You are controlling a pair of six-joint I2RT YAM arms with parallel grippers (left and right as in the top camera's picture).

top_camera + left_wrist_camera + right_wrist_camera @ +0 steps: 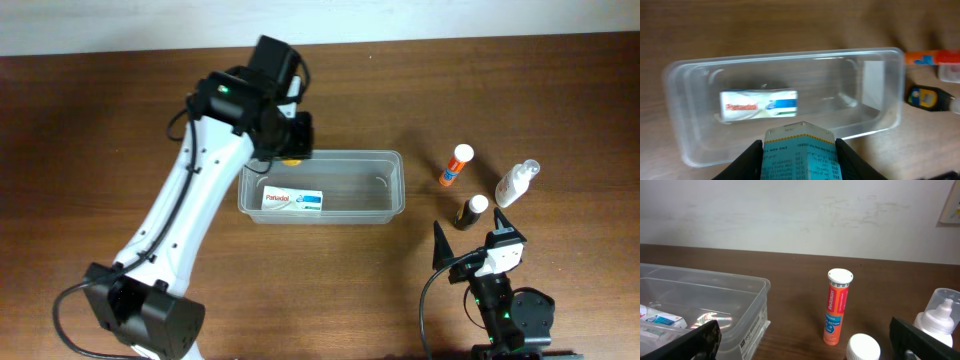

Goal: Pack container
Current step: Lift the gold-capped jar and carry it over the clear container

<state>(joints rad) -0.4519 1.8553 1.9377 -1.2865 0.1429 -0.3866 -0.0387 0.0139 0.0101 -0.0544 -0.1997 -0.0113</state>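
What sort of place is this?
Probably a robotics lab bench: a left gripper holding a teal box by a clear container, a right gripper open, on a wooden table.

table (90,110): dark brown wood grain | wall (790,215): plain off-white, faintly scuffed | light: even

A dark brown wooden table (100,120) carries 4 things. The clear container (322,156) sits near its middle, its long side running left to right. To the right of it, apart from its end wall, 3 smaller items stand close together. They are an upright orange tube (456,165) with a white cap, a dark bottle (471,212) with a white cap nearer the front edge, and a white spray bottle (517,183) under a clear cap, farthest right.
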